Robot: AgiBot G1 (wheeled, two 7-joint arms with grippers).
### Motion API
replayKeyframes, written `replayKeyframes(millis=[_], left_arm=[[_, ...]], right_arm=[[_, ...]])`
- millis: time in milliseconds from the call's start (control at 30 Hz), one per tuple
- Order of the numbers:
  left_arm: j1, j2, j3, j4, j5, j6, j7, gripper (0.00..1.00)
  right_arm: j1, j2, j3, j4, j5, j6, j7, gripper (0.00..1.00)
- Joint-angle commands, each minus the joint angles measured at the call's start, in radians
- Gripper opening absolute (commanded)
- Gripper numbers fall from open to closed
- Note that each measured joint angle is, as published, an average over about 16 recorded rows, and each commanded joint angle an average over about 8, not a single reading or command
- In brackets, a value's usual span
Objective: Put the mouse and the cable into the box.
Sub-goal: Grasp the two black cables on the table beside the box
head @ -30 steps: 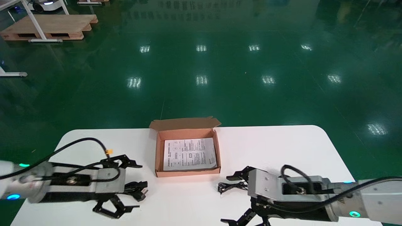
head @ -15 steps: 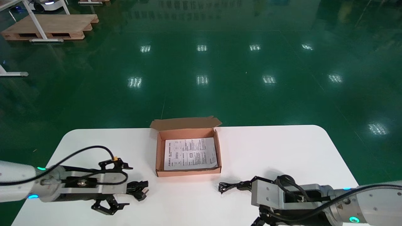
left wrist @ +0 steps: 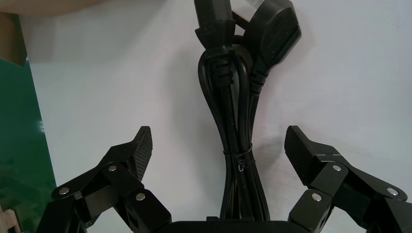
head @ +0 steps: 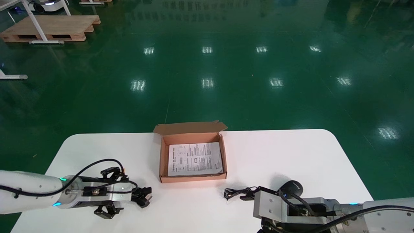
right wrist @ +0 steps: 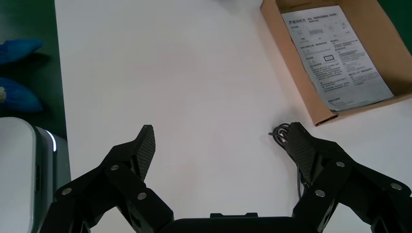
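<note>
My left claw (left wrist: 218, 145), spread wide and empty, straddles the bundled power cable (left wrist: 228, 107); right claw (right wrist: 221, 145), likewise spread, hangs near the mouse (head: 292, 187).

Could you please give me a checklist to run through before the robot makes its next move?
1. Left end effector open: ok, fingers spread wide.
2. Cable between those fingers: ok, the tied bundle runs down the middle.
3. Box open: ok, lid folded back, only a leaflet inside.
4. Right end effector apart from the box: ok, open over the table.
5. Mouse cord free of the right end effector: cannot tell, one finger hides part of it.
</note>
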State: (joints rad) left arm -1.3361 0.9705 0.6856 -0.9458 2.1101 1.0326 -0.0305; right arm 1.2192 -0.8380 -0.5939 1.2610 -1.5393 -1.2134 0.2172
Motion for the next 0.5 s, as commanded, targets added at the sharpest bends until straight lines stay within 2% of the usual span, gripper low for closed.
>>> replayKeyframes(millis=[33,233,500], left_arm=[[-0.010,0.010,0.003,0.028,0.004,-0.004,0.009,1.00],[-0.022,0.019,0.004,0.059,-0.001,-0.002,0.028,1.00],[-0.028,0.023,0.003,0.075,-0.007,-0.003,0.042,1.00]], right_arm=[[-0.008,0.005,0.000,0.012,0.001,0.001,0.005,1.00],[0.023,-0.088,-0.054,-0.088,-0.152,0.082,-0.026,1.00],[0.109,-0.277,-0.121,-0.378,-0.335,0.242,-0.139,1.00]])
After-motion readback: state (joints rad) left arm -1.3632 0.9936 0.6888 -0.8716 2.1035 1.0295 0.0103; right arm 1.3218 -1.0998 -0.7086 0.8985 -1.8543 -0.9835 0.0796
